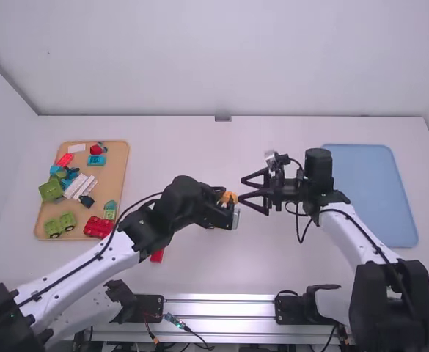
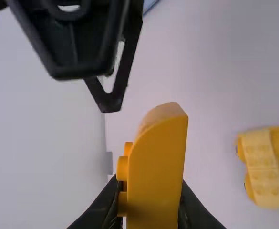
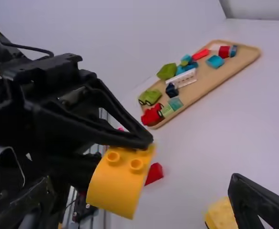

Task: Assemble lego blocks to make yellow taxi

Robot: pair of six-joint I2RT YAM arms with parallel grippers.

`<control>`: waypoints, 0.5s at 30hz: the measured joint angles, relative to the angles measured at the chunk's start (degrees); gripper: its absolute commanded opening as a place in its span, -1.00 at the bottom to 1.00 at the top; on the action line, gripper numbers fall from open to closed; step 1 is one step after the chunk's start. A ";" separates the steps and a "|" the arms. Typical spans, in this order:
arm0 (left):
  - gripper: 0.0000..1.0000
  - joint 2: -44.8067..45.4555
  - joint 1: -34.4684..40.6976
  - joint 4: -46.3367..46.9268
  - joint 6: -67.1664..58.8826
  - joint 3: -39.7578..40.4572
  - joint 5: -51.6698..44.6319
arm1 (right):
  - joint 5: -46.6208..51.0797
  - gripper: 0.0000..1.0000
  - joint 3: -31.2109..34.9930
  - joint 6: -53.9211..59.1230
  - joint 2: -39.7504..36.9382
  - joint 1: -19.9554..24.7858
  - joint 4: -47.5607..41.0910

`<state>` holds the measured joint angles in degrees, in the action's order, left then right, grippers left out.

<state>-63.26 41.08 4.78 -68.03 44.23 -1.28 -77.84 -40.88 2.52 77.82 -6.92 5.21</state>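
Yellow wheeled base: on the table, cut off by the left wrist view's edge; partly behind a right gripper finger in the right wrist view (image 2: pixel 265 167)
Left gripper (image 1: pixel 227 211): clamped on the curved yellow block (image 2: pixel 160 171), which partly covers its fingers in its wrist view
Right gripper (image 1: pixel 242 188): fingers spread wide, near the block, a gap between
Red block (image 1: pixel 158 256): partly behind the left arm
Wooden tray (image 1: pixel 116 176): toward the table's left edge
Blue tray (image 1: pixel 368 191): toward the right edge, beside the right arm
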 measured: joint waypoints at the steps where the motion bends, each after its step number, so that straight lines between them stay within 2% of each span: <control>1: -0.97 0.00 -0.35 -0.68 -0.22 0.00 -0.02 | 1.11 0.91 -0.52 -0.13 0.00 -0.50 -1.53; 7: -0.97 0.00 -0.57 -1.09 -0.85 0.00 -0.02 | 6.08 0.75 -1.51 0.04 0.00 -2.51 -6.84; 15: -0.97 -1.01 -0.66 -1.20 -0.79 0.00 0.00 | 9.68 0.54 -3.15 0.81 0.07 -5.51 -7.72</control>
<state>-64.27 40.42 3.57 -68.82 44.23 -1.28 -68.16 -44.03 3.33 77.89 -12.43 -2.50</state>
